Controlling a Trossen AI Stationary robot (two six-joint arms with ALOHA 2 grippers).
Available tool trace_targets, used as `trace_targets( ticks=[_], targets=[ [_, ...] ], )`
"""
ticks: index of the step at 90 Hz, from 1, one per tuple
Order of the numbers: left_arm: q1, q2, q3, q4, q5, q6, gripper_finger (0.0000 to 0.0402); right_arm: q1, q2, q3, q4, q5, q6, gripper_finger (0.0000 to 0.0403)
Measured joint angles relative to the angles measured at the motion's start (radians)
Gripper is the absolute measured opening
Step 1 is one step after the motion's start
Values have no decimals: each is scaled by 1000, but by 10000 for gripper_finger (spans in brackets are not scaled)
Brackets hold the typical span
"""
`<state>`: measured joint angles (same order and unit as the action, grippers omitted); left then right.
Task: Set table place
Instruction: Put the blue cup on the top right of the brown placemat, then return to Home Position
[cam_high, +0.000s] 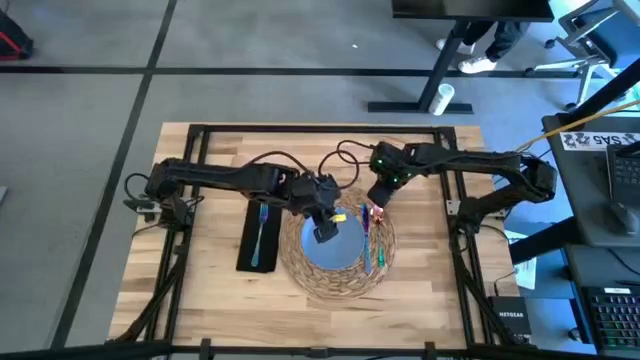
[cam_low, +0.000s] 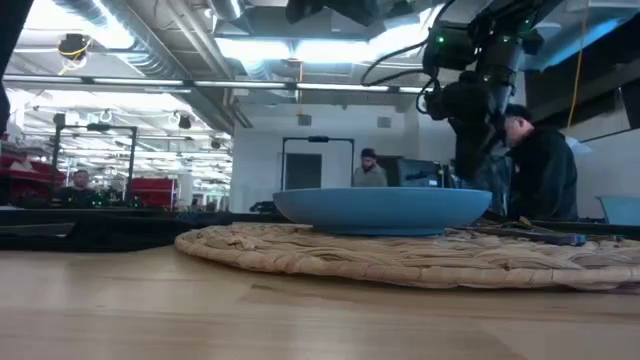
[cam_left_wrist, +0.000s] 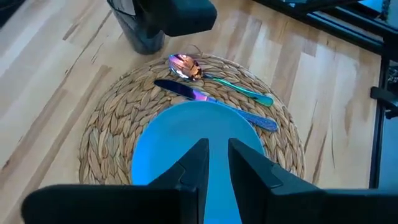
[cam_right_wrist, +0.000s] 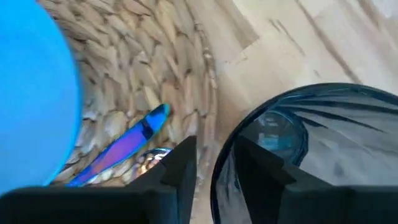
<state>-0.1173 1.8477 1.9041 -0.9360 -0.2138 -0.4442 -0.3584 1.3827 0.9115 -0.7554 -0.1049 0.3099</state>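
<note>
Dark fingers of the right gripper (cam_right_wrist: 208, 168) are straddling the rim of the grey cup (cam_right_wrist: 305, 155), one finger inside and one outside, open around it just off the far right edge of the straw placemat (cam_high: 300, 275). Left gripper (cam_left_wrist: 216, 158) is hovering over the blue plate (cam_high: 335, 250) with its fingers nearly together, a narrow gap showing and nothing between them. Plate is sitting at the middle of the placemat, which is lying at the centre of the table (cam_high: 200, 300). Spoon (cam_left_wrist: 186, 65) and knife (cam_left_wrist: 180, 89), both iridescent, are lying on the mat by the plate's right side. Teal fork (cam_high: 262, 228) is resting on the black napkin (cam_high: 252, 258) left of the mat. Judging by this: mat, plate, napkin and cutlery are placed; the cup is the last piece, and whether it is already resting on the table cannot be told. A person (cam_low: 535, 170) is showing behind the table.
</note>
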Motion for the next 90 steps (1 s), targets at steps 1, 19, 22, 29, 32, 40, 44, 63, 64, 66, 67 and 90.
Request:
trace_targets(
  ticks=[1,19,22,29,32,40,44,63,64,66,67,90],
  targets=[
    [0,0,0,0,0,0,44,0,0,0,2,-2,0,96],
    [0,0,0,0,0,0,44,0,0,0,8,-9,0,96],
    [0,0,0,0,0,0,44,0,0,0,8,-9,0,96],
    [0,0,0,0,0,0,44,0,0,0,8,1,0,96],
    [0,0,0,0,0,0,44,0,0,0,8,12,3,96],
    [0,0,0,0,0,0,44,0,0,0,8,27,24,96],
    [0,0,0,0,0,0,44,0,0,1,5,37,25,96],
    [0,0,0,0,0,6,44,0,0,72,-13,71,22,96],
    [0,0,0,0,0,6,44,0,0,78,-14,73,20,96],
    [0,0,0,0,0,6,44,0,0,90,-16,77,17,96],
    [0,0,0,0,0,6,44,0,0,97,-18,78,16,96],
    [0,0,0,-6,0,12,44,0,0,224,-69,97,-20,96]
  ],
)
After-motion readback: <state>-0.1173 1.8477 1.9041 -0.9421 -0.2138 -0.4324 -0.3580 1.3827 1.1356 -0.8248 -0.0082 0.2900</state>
